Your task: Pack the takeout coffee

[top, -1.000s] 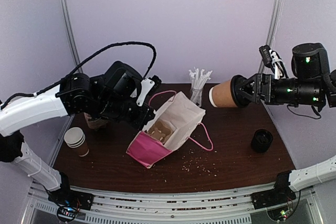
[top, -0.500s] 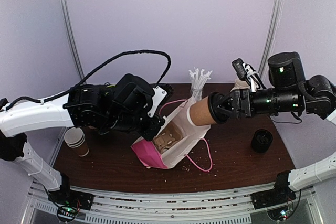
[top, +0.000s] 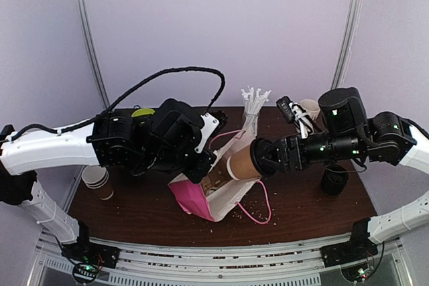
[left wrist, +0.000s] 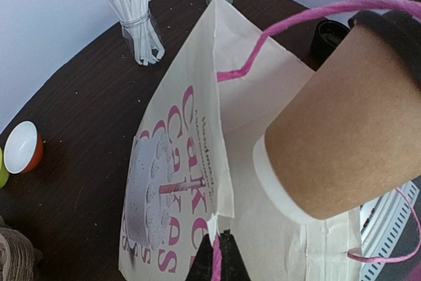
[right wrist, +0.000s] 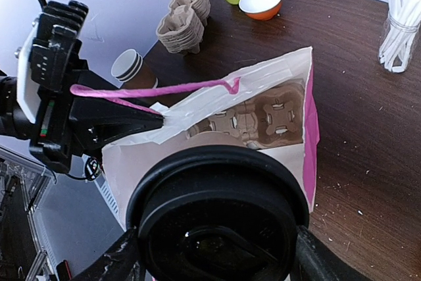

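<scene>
The takeout coffee [top: 242, 164], a brown paper cup with a black lid [right wrist: 220, 222], lies sideways in my right gripper [top: 263, 159], which is shut on its lid end. Its bottom points into the open mouth of the white and pink paper bag [top: 221, 189]. The cup also shows in the left wrist view [left wrist: 342, 116], at the bag's opening. My left gripper [left wrist: 219, 255] is shut on the bag's rim and pink handle [left wrist: 289, 21], holding the mouth open. A cardboard cup tray [right wrist: 260, 120] lies inside the bag.
A glass of wrapped straws [top: 253, 108] stands behind the bag. A stack of lidless cups [top: 97, 180] is at the left, a black lid stack [top: 333, 180] at the right. Cardboard trays [right wrist: 184, 21] and two small bowls [right wrist: 260, 1] sit at the back left.
My right gripper has carried the coffee down and left from the table's right side to the bag's mouth. My left gripper has tilted the bag toward it.
</scene>
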`<state>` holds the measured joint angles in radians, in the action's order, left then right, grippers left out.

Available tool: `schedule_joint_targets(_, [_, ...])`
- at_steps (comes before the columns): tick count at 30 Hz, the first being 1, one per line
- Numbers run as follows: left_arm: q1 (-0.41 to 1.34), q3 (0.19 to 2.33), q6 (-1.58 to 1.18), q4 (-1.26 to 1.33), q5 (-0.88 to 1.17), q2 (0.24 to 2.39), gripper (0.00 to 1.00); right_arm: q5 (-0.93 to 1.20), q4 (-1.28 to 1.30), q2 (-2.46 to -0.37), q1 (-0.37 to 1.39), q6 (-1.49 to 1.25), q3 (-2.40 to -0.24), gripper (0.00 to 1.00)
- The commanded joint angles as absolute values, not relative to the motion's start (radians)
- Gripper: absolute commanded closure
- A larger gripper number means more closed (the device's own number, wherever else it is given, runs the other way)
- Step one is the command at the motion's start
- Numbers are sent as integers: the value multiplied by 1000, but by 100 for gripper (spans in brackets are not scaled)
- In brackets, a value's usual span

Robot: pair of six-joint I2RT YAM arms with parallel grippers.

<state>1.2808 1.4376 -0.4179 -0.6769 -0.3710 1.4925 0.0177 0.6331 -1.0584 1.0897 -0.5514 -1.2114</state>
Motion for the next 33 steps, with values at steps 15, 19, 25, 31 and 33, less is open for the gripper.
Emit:
schedule_joint_targets(15, [1333,1457,-497,-599,-384,1516,100,-266,354,-1128,1222,-543,-1001,42])
schedule_joint_targets(19, [1337,1455,-509,-582,-375,1512,100,-325,262,-1115,1255,-560,-924,42])
schedule_joint_targets(25, [1341,1466,-519,-579,-375,1514,100,-424,156,-1102,1290,-566,-836,42])
schedule_joint_targets(31, [1341,1457,-536,-569,-365,1511,100,-512,23,-1090,1301,-581,-746,43])
schedule_joint_targets(33, [1344,1452,-542,-561,-359,1511,100,-539,-19,-1094,1305,-581,-724,43])
